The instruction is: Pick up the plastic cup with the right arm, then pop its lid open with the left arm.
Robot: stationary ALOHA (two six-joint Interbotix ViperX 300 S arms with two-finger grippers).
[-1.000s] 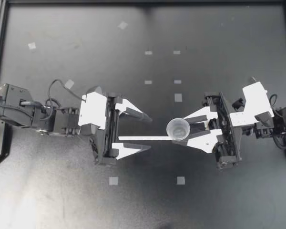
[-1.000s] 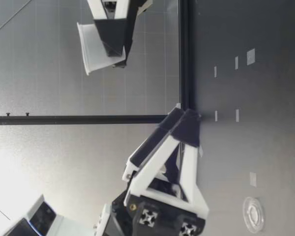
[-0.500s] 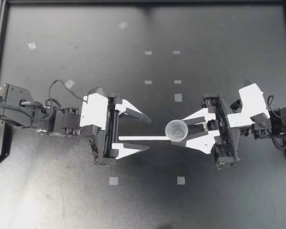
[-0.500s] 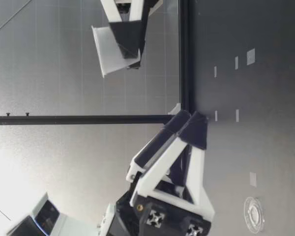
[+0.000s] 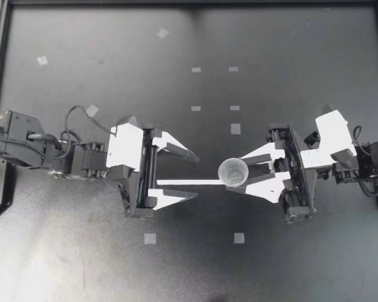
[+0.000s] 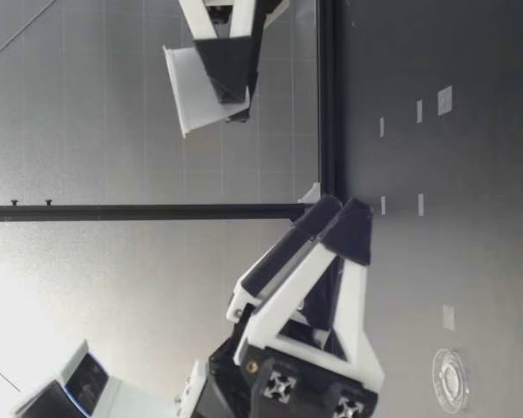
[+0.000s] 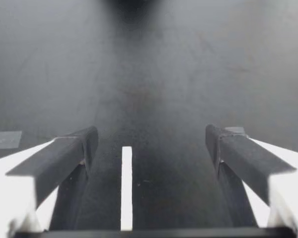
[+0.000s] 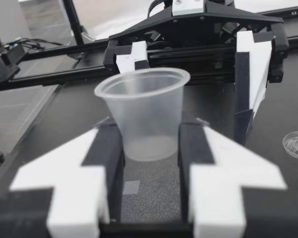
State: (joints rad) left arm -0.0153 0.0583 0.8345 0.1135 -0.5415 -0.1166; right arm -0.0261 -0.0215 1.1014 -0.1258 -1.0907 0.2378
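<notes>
Right hand point(image 5: 237, 173) snug around translucent, tapered plastic cup point(image 5: 233, 170); left hand point(image 5: 196, 176) splayed wide, empty.

Top view: the clear plastic cup point(image 5: 234, 170) presents its rim and interior only. Its outer wall and base are hidden, and the white strip point(image 5: 186, 182) vanishes beneath it. Both arms are cut by the frame edges.

Low view: a finger of the right gripper point(image 5: 235, 177) covers part of the cup's wall. That gripper's body and the base of the left gripper point(image 5: 198, 176) are cut off.

Right wrist view: the fingers cover the cup's lower sides. The clear round lid point(image 8: 297, 144) is cut by the edge, and the left gripper behind is fairly sharp.

Left wrist view: the dark shape point(image 7: 131, 6) far ahead is blurred and unidentifiable
</notes>
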